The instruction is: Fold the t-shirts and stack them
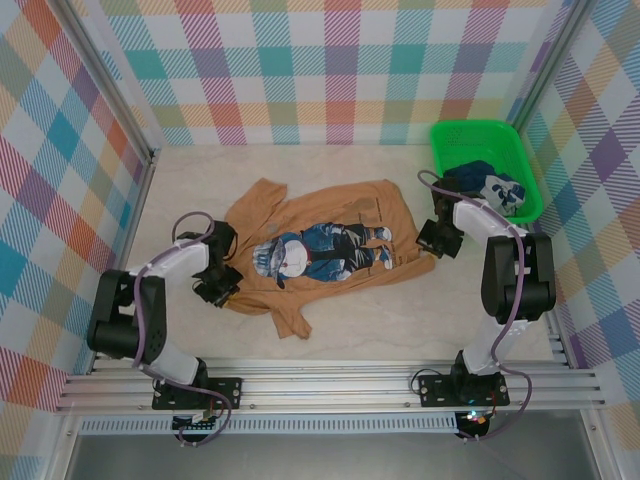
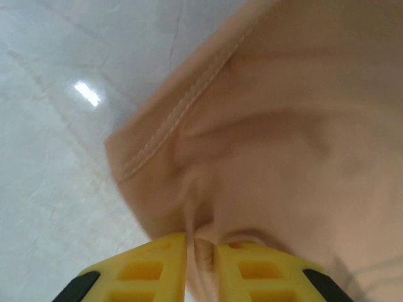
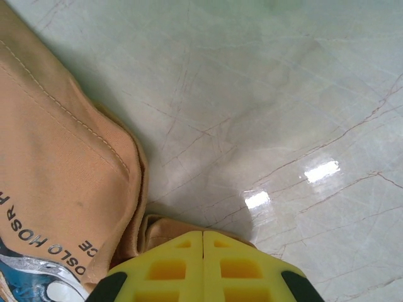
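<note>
A fold of the tan t-shirt (image 1: 330,205) is pinched between the nearly closed jaws of the left gripper (image 2: 201,242). The shirt is spread print-up across the middle of the tabletop (image 1: 330,165). At its right edge the right gripper (image 3: 203,233) is seen with jaws fully closed and cloth bunched at their tips; a grip cannot be confirmed. Far right, the navy t-shirt (image 1: 470,178) is contained in the green basket (image 1: 470,128).
</note>
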Controlling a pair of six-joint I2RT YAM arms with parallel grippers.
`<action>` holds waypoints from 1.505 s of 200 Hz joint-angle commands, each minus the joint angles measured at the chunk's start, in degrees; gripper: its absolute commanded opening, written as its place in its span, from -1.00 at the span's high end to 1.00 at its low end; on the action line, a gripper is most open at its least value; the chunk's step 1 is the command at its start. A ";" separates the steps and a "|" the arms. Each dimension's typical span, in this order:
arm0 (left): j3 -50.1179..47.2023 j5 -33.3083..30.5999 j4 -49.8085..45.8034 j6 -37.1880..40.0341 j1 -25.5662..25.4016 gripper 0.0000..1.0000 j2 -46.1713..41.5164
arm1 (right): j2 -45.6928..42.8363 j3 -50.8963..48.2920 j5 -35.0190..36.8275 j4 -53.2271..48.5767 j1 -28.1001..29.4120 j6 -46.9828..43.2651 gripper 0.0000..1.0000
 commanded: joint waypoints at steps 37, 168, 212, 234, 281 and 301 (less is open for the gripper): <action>15.05 -10.58 2.11 8.93 6.99 0.74 16.08 | -0.11 0.92 -2.22 0.40 -0.14 -1.39 1.00; 14.55 -2.56 5.18 2.55 -3.36 0.46 6.78 | 4.55 6.20 -6.43 -0.91 0.65 -1.75 1.00; 8.61 4.55 17.74 -3.01 -5.37 0.17 6.01 | 3.76 4.38 -6.85 -0.21 0.66 -1.82 1.00; 8.94 6.18 19.14 -4.72 -5.98 0.16 7.31 | 3.18 3.19 -6.55 0.08 0.66 -1.99 1.00; 9.95 8.55 21.08 -5.75 -8.02 0.27 10.73 | 2.10 1.04 -6.78 0.85 0.66 -1.53 1.00; 11.21 8.44 20.92 -5.69 -9.35 0.39 12.57 | 1.87 0.67 -6.90 0.94 0.66 -1.49 1.00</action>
